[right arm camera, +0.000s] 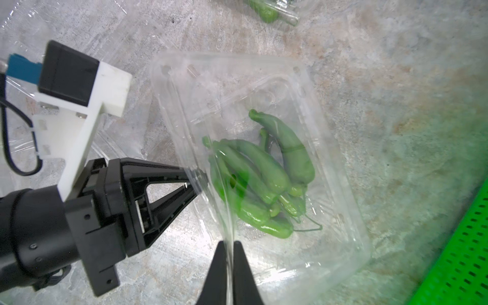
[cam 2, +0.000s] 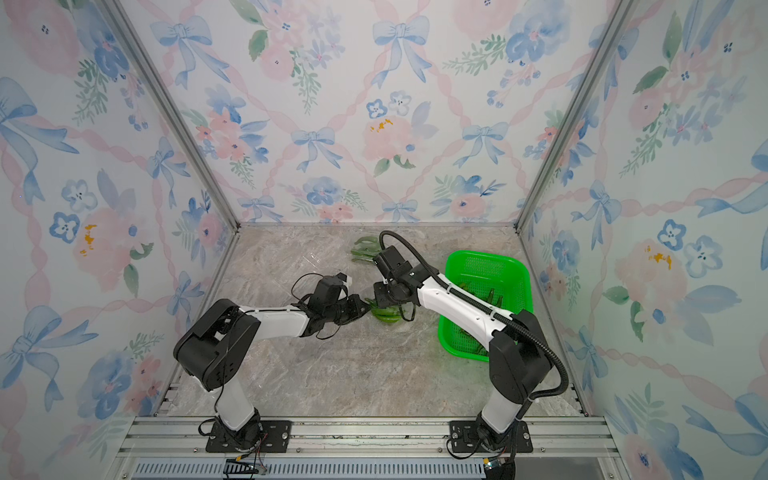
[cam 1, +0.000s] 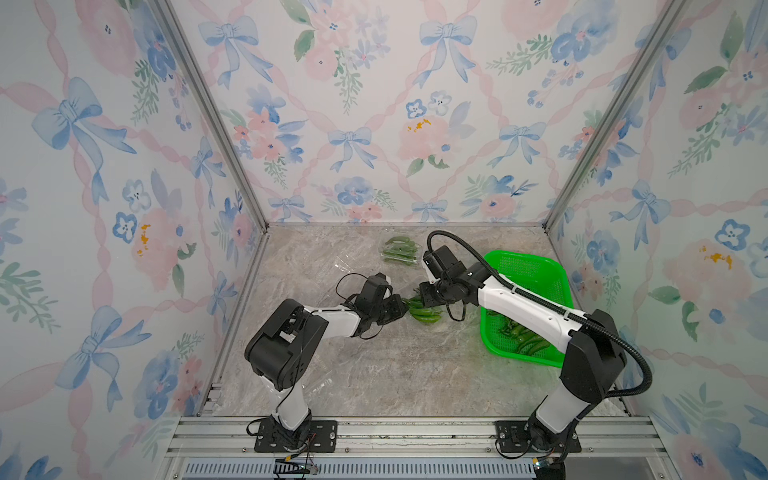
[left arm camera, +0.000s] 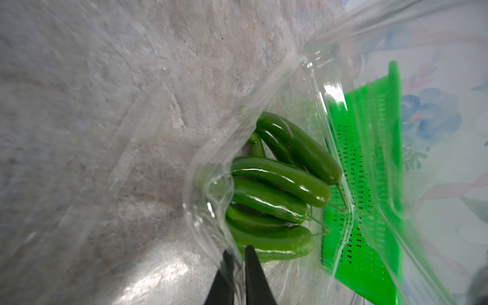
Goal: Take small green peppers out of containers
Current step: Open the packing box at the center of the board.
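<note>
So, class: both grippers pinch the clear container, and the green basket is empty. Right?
No: the green basket holds several peppers, seen in a top view. The left gripper and right gripper do pinch the clear container.

The open punnet (right arm camera: 237,87) lies mid-table between my two pincers: my left gripper (right arm camera: 194,182) at its left edge, my right gripper (right arm camera: 230,245) at its right, a plastic edge between each pair of fingers. Small green peppers (right arm camera: 253,184) lie heaped inside it. Behind it, toward the far wall, a second punnet (right arm camera: 289,14) holds more. The basket (cam 1: 528,274) sits right, with peppers in its near end.
</note>
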Robot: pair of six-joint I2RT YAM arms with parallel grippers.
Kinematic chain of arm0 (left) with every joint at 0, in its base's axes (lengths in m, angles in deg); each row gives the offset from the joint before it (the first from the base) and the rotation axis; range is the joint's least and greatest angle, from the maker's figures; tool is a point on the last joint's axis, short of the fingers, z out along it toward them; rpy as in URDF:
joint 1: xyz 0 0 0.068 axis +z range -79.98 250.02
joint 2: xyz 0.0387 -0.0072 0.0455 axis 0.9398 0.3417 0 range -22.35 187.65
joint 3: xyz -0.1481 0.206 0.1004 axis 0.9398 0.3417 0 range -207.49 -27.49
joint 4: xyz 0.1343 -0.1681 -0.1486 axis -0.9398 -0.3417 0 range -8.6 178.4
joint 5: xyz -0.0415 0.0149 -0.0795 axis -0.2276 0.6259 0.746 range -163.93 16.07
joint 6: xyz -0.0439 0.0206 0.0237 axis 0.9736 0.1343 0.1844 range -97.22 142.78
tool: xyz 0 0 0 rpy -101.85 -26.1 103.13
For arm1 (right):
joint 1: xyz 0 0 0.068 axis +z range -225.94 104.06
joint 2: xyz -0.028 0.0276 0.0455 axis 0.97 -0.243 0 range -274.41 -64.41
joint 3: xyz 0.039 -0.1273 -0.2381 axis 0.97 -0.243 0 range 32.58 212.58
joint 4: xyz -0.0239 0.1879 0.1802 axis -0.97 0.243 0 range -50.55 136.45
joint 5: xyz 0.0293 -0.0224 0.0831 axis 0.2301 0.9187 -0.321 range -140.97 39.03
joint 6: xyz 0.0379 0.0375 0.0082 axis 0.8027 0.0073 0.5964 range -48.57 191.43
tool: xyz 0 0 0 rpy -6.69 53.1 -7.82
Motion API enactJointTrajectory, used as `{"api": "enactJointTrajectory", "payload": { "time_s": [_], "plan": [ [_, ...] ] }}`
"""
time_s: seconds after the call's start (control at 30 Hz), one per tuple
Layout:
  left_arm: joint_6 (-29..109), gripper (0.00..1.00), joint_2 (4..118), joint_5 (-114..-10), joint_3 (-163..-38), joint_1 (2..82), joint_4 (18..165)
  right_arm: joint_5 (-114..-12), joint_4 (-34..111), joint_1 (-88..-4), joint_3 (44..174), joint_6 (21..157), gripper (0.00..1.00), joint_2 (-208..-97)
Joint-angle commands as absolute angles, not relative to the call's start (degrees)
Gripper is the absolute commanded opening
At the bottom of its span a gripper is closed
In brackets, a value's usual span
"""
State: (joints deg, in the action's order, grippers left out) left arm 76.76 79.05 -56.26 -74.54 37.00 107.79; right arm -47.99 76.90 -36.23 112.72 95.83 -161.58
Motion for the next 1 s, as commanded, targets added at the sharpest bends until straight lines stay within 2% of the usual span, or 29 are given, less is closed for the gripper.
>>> {"api": "enactJointTrajectory", "payload": {
  "time_s": [0.0,0.17,0.3,0.37,0.53,0.7,0.8,0.97],
  "plan": [
    [75.7,0.20,77.7,-55.6,-73.9,36.8,105.0,-50.3,76.8,-38.6,114.3,96.1,0.23,-160.2],
    [74.6,0.22,77.0,-55.6,-73.7,37.5,103.1,-51.2,76.6,-40.7,113.6,96.0,0.46,-157.5],
    [74.7,0.24,76.8,-55.4,-74.1,37.6,102.9,-51.8,76.6,-43.7,113.4,95.4,0.57,-156.5],
    [74.6,0.29,76.4,-55.6,-74.3,37.7,102.7,-53.1,76.1,-45.7,113.4,94.7,0.58,-155.8],
    [74.6,0.35,75.5,-55.8,-74.4,37.8,102.0,-56.3,72.5,-50.3,112.4,93.7,0.64,-153.4],
    [74.6,0.34,75.3,-55.6,-74.5,38.1,101.5,-52.6,72.8,-54.3,112.2,92.4,0.66,-152.8],
    [74.7,0.37,74.2,-56.0,-74.3,38.3,101.2,-52.8,72.8,-56.4,111.1,91.2,0.65,-152.2],
    [74.5,0.38,72.8,-56.0,-74.0,38.6,100.5,-51.1,73.7,-56.2,110.3,87.7,0.65,-150.5]
  ]
}}
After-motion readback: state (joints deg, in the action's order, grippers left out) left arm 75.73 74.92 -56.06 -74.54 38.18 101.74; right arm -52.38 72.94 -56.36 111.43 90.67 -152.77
